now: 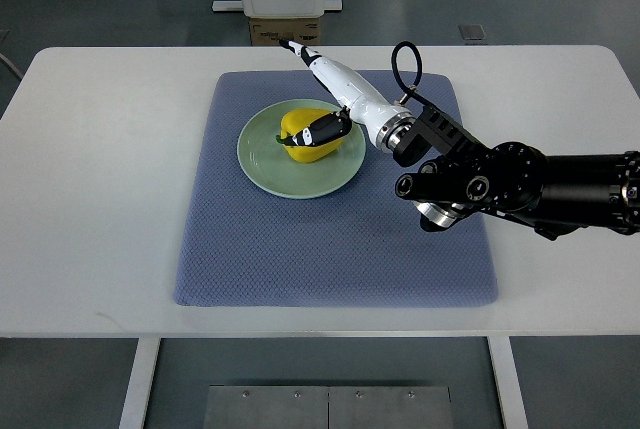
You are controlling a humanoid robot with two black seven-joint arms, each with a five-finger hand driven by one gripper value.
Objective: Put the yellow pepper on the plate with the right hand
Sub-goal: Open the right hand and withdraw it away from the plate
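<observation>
A glossy yellow bell pepper (pixel 303 135) sits on a round pale green ceramic plate (pixel 262 164), slightly toward the plate's far right side. The right hand (pixel 327 130), with dark fingers (pixel 318 133), is open over the pepper, not gripping it. The plate rests on a blue-grey woven mat (pixel 330 249), left of the mat's centre. If the fingers knock it, the rounded pepper may roll off the plate, or withdrawing may drag the plate.

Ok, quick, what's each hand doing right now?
Right hand: fingers open over the yellow pepper, which sits on the plate.
Left hand: not in view.
</observation>
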